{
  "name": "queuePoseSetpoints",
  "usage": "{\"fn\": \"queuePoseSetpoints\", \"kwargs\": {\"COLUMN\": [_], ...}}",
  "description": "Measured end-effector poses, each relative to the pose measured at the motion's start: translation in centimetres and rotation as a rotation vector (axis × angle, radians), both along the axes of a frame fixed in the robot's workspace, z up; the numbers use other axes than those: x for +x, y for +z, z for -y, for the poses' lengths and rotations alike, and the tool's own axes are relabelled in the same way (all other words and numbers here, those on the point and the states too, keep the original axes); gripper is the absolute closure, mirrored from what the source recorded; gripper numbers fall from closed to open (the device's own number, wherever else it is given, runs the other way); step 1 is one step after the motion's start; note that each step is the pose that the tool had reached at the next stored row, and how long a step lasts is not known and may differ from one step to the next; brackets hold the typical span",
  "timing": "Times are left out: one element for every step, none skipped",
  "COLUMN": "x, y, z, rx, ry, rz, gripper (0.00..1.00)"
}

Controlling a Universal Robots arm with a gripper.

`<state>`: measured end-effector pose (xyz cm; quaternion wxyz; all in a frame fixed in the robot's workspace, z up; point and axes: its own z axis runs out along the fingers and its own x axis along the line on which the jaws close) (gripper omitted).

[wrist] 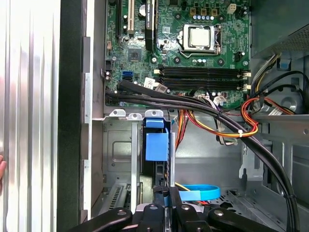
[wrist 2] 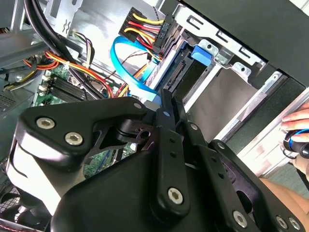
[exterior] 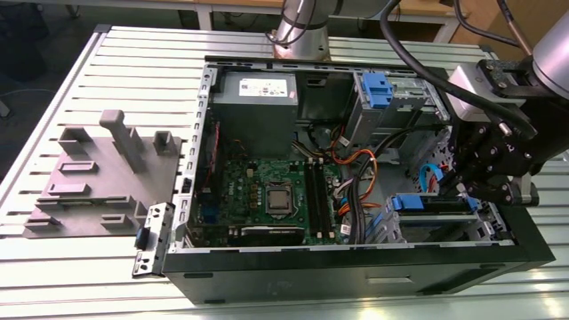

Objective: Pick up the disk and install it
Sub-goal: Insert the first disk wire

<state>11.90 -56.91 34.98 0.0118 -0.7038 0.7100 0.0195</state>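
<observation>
Pincer (exterior: 470, 189) at the exterior view's right hovers shut and empty just above the disk (exterior: 436, 203), the drive standing edgewise in the computer case's (exterior: 356, 263) lower-right drive bay, apparently seated.

The arm reaches in from the exterior view's right, wrist bent downward — its black hand (exterior: 474, 179) hangs low with the fingers pointing down. In both wrist views the fingers (wrist: 166, 205) stand close together, pressed nearly flat against each other. A person's hand (wrist 2: 298, 126) lies at the second wrist view's edge.
</observation>
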Motion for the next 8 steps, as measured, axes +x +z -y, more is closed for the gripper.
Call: {"fn": "queuePoseSetpoints", "kwargs": {"x": [0.00,0.00,0.00,0.00,0.00,0.00,0.00,0.00], "y": [-0.01,-0.01,-0.01,-0.08,-0.08,-0.10,-0.11,-0.11], "z": [0.00,0.00,0.00,0.00,0.00,0.00,0.00,0.00], "rx": [0.0000,0.0000,0.0000,0.0000,0.0000,0.0000,0.0000,0.0001], "ry": [0.000,0.000,0.000,0.000,0.000,0.000,0.000,0.000], "rz": [0.0000,0.0000,0.0000,0.0000,0.0000,0.0000,0.0000,0.0000], "gripper": [0.84,0.84,0.84,0.84,0.84,0.84,0.84,0.84]}}
